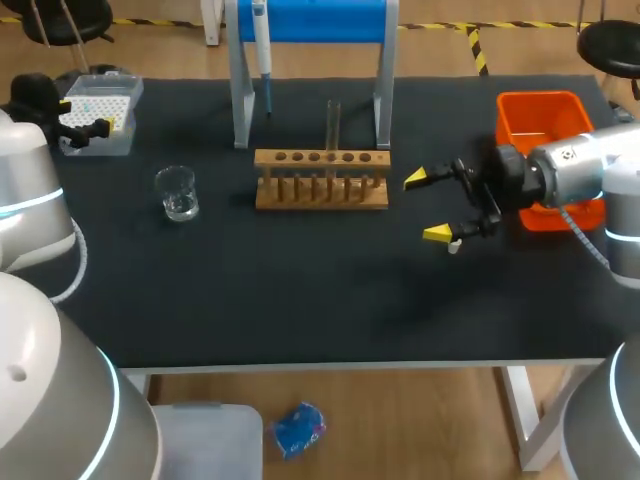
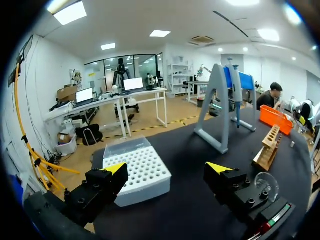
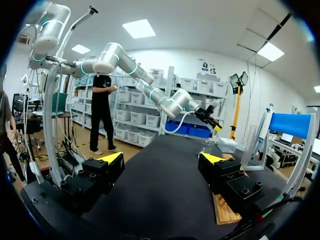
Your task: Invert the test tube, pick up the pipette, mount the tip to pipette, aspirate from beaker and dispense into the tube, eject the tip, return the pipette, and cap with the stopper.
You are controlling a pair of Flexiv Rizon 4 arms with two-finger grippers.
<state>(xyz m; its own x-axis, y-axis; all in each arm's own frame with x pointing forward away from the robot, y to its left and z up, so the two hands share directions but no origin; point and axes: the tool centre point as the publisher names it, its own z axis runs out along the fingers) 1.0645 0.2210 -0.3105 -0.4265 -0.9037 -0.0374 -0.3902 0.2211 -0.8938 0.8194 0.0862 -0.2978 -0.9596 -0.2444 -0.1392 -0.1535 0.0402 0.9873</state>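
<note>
Now, right jaws: spread wide and gripping nothing; their yellow tips [image 1: 415, 178] stand well apart over bare worktop [image 1: 300, 300]; blocky black fingers sit behind the tips
test tube [image 1: 333, 122]: not between the jaws; it stands upright in the rack, off to one side of the right jaws and apart from them; thin clear glass, straight-walled
rack [image 1: 321, 182]: pale wood; a top bar with a row of round holes, slim dowels beneath; one end is near the farther right tip without touching it; in the right wrist view a wooden edge shows under one finger
small pale piece [image 1: 454, 246]: on the worktop just beside the nearer right tip; too small to tell what it is
right arm [image 1: 575, 170]: smooth silver casing, black wrist; comes in over the bin
bin [image 1: 540, 115]: orange plastic, rectangular, open-topped; partly hidden by the arm
left jaws: open too, holding nothing; in the left wrist view one finger is just beside the tip box, the other near the beaker
tip box [image 2: 137, 172]: white block with a fine grid of small holes; a clear lid at its far side
beaker [image 1: 178, 193]: clear glass, round, squat; well apart from the rack
pipette [image 1: 262, 45]: slim, white and blue; hangs on the stand, far from both jaws
stand [image 1: 310, 20]: blue crossbar on grey legs, behind the rack
worktop: matte black, flat
</note>
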